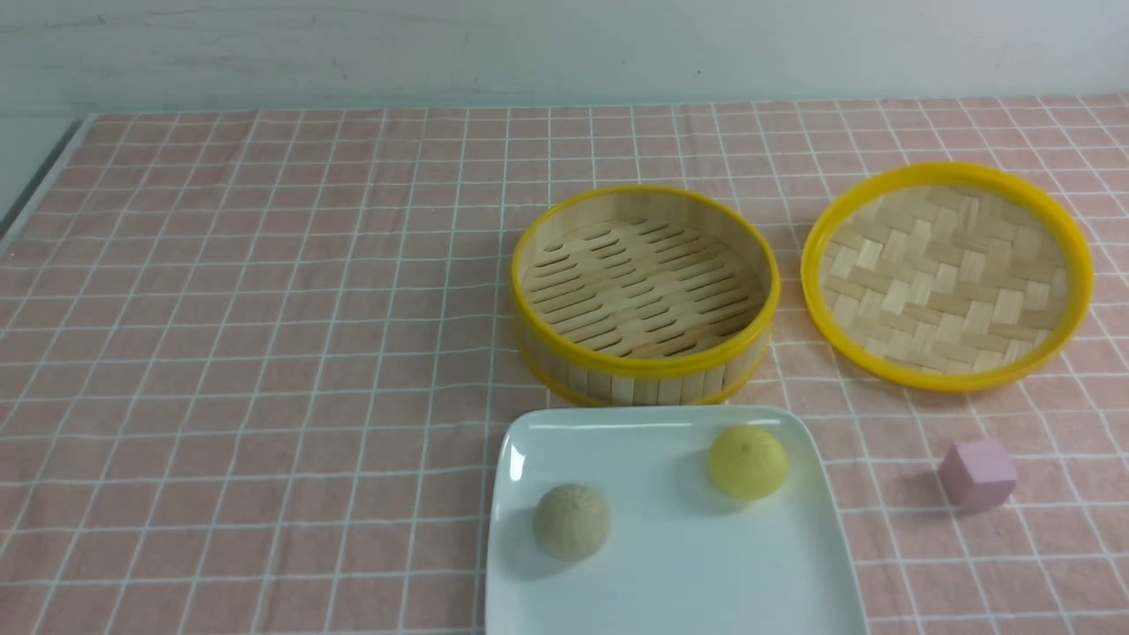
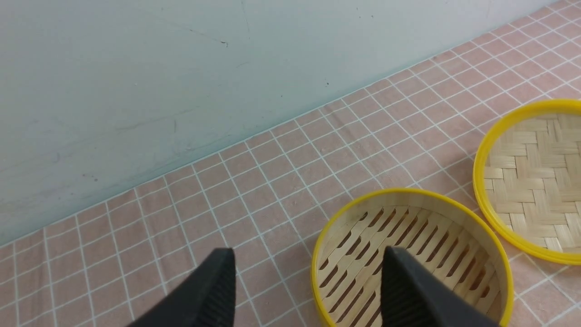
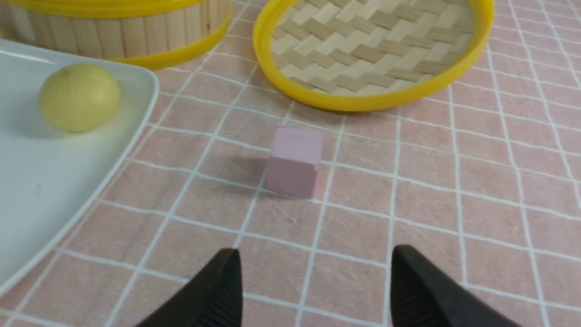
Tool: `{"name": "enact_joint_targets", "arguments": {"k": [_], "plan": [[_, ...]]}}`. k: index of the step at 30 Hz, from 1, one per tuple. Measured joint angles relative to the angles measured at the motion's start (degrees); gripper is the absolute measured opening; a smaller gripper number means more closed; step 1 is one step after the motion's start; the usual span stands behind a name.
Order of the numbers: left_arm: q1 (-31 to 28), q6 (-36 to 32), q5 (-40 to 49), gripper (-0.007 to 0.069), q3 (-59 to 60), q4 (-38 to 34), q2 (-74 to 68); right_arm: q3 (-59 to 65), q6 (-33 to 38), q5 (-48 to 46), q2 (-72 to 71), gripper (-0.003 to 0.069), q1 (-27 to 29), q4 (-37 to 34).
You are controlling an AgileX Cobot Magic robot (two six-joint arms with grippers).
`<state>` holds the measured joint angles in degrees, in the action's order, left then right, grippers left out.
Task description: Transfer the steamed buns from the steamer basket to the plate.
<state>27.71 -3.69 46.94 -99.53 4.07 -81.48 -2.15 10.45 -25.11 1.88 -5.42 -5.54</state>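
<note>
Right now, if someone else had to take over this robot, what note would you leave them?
Left gripper: open, empty, high above the table.
Right gripper: open, empty, over the cloth, facing the cube.
Basket: empty. The lid lies beside it on the robot's right.
Plate: holds the yellow bun and the beige bun, apart from each other.
Done: both buns are on the plate.
Left: nothing that I can see; the job looks finished.
</note>
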Motion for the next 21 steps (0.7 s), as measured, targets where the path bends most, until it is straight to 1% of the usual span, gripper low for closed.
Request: {"name": "enact_joint_targets", "arguments": {"k": [2,5,12,21], "plan": [[0.0,0.0,0.0,0.0441,0.0,0.0,0.0,0.0,0.0,0.0,0.0,0.0442,1.37,0.0],[0.0,0.0,0.0,0.0441,0.0,0.0,0.0,1.15,0.0,0.35,0.0,0.0442,2.03,0.0],[0.0,0.0,0.12,0.0441,0.0,0.0,0.0,2.78,-0.04,2.55,0.0,0.0442,2.21,-0.03],[0.0,0.0,0.46,0.044,0.0,0.0,0.0,2.79,-0.04,2.74,0.0,0.0442,2.21,0.02]]}}
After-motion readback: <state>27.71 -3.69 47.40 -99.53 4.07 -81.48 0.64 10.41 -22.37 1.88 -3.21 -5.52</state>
